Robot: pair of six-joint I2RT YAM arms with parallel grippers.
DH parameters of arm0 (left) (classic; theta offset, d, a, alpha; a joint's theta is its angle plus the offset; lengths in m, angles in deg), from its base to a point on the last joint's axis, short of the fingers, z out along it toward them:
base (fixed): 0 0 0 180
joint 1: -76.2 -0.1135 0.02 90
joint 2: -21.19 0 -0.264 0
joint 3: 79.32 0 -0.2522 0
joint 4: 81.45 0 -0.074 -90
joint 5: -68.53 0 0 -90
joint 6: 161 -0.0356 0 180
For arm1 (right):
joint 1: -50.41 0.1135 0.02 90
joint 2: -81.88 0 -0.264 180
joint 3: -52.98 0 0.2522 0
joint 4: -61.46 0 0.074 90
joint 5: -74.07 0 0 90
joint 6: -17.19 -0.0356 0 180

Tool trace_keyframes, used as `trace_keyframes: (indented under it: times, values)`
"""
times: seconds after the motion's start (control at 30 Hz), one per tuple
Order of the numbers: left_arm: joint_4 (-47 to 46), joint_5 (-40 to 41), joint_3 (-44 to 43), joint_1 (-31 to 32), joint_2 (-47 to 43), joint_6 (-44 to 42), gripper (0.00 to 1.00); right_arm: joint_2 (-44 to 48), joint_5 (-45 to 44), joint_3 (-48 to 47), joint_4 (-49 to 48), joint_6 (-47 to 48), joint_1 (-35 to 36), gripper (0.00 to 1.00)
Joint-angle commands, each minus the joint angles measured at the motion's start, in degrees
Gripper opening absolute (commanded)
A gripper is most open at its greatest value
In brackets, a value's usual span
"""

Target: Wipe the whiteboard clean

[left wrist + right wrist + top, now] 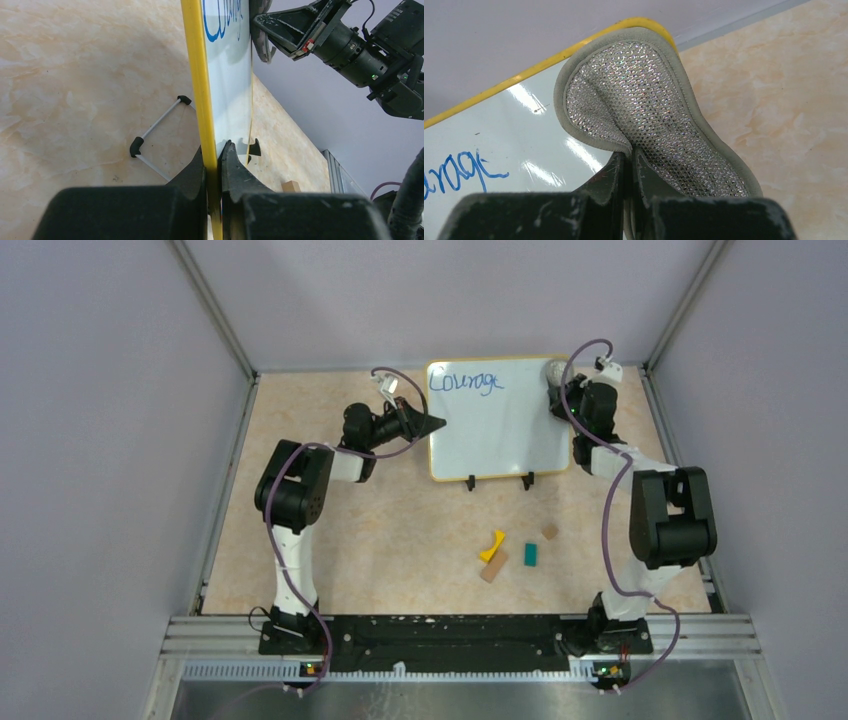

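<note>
On the tan table (330, 540) the whiteboard (500, 435) stands at the far middle, steadied by the left gripper (215, 152), which is pinched on its yellow left edge. The right gripper (626, 167) is clamped on a grey mesh cloth (644, 95) held at the board's top right corner. Wiping looks about to begin; next, the cloth must sweep left, pressed flat, over the blue word (466, 381)

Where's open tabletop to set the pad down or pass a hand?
Free: the wide table patch between the left arm and the small blocks; the far-left corner behind the left end effector. Tighter: the strip between the whiteboard feet and the blocks. Crowded: the board's right edge, where the right end effector holds the pad.
</note>
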Motion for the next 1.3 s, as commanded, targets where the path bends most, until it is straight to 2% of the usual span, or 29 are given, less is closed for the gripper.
trace_keyframes:
  times: [0.0, 0.83, 0.97, 1.07, 1.27]
  values:
    - [4.8, 8.6, 2.1, -1.2, 1.0, -19.6, 0.00, -1.5, 1.0, -1.7, 3.1, 0.3, 1.7, 0.00]
    - [5.5, 9.2, 2.2, -0.8, 0.3, -20.4, 0.00, -11.8, -2.4, -17.3, 6.1, 4.3, 27.0, 0.00]
    - [5.6, 9.2, 2.2, -0.8, 0.3, -20.4, 0.00, -12.8, -0.9, -18.6, 6.3, 2.3, 27.4, 0.00]
    - [5.6, 9.1, 2.3, -0.8, 0.3, -20.4, 0.00, -11.8, -3.0, -17.8, 6.7, 3.2, 27.2, 0.00]
    - [5.6, 9.2, 2.5, -0.8, 0.2, -20.4, 0.00, -8.7, -4.6, -13.6, 6.7, 2.5, 22.5, 0.00]
